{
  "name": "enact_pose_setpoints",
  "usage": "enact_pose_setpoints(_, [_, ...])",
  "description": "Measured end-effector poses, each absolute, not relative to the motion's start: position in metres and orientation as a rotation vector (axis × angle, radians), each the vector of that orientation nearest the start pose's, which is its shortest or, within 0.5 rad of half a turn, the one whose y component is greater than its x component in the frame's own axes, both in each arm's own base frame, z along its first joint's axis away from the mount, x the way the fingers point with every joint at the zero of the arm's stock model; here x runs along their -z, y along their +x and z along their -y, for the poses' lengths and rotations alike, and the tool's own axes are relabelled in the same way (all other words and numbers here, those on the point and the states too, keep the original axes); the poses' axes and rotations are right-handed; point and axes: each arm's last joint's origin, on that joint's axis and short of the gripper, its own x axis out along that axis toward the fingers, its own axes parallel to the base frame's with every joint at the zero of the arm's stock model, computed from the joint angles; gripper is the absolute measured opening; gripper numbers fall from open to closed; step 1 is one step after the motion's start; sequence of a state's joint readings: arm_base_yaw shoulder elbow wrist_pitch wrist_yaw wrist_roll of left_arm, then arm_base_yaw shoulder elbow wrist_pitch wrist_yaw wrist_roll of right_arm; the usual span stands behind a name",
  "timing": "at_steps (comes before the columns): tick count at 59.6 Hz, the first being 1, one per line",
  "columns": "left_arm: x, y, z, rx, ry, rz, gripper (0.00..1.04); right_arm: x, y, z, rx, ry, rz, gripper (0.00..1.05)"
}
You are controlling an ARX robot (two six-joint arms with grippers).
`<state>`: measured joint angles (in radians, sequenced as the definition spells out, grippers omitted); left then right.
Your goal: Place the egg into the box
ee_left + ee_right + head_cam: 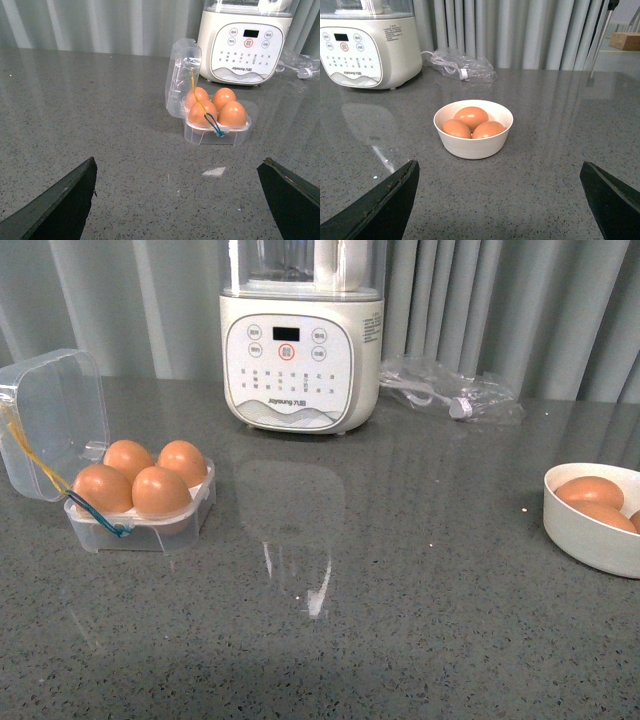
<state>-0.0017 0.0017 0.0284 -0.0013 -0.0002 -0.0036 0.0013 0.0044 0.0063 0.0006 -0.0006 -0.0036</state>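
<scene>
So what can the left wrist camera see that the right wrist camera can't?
Only the left wrist view: the clear egg box, lid open, holding four eggs, with yellow and blue cords.
Only the right wrist view: a white bowl with three eggs, and a wooden block far off.
Both: the white Joyoung appliance, the bagged cable, the grey countertop and the curtain. Each also shows its own open gripper: the left gripper, the right gripper.

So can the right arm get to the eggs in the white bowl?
Probably yes. The right gripper is open and faces the white bowl, with only bare counter between them. The three eggs lie uncovered in it, and nothing stands in the way.
</scene>
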Motion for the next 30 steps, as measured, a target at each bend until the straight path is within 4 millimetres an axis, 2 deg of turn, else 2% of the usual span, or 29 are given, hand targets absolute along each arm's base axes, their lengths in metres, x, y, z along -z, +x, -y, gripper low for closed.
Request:
enact_pose_setpoints(13, [-0.1728,0.096,0.0002,0.006,-0.015,0.026,0.98,-0.1654,0.0976,-0.0001,-0.002,-0.004,0.002,0.97])
enact_pose_setpoints(22, [-0.1773,0.0952,-0.0012,0.07,-0.301,0.067,0.98,-0.1654,0.0976,-0.0001,-0.002,-0.004,0.002,0.97])
enact_pose_setpoints(30, [-0.1777,0.0952,-0.0012,0.07,-0.409,0.068,0.98,-0.1654,0.0976,-0.0001,-0.002,-0.003,0.002,0.97])
